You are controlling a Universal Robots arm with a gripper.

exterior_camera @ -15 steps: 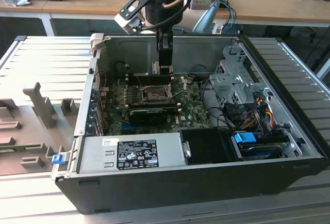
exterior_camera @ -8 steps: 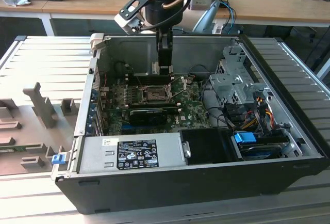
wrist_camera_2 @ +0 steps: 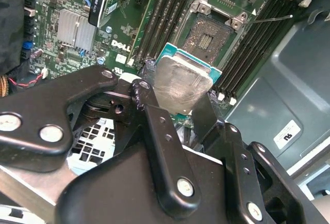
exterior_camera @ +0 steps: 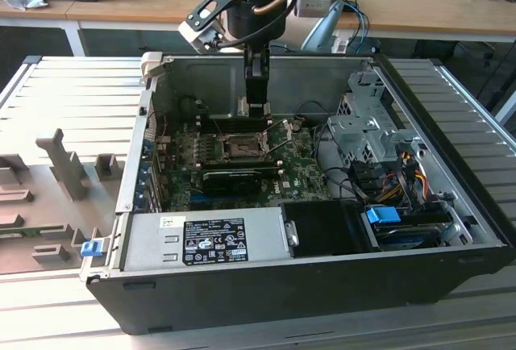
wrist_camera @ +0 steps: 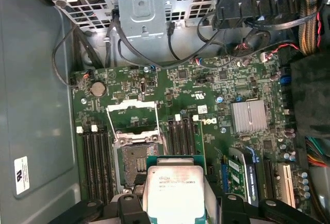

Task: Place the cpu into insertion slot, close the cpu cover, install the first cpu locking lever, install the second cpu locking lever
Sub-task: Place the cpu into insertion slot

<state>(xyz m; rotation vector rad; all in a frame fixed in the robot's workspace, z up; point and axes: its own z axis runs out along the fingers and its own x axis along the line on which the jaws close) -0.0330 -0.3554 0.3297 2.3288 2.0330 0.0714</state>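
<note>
My gripper hangs inside the open computer case, just above the motherboard. It is shut on the cpu, a small square chip with a silver-grey top and green edge, pinched between the two black fingers. In the first wrist view the cpu sits a short way off the open insertion slot, not over it. The slot lies bare, its contact field exposed. The cpu cover stands swung up from its hinge. Thin wire locking levers are raised beside it, and one lever sticks out sideways.
Memory slots flank the socket on both sides. A long black card lies in front of the socket, a heatsink beyond it. The power supply fills the near side of the case, the drive cage and cables the exterior view's right.
</note>
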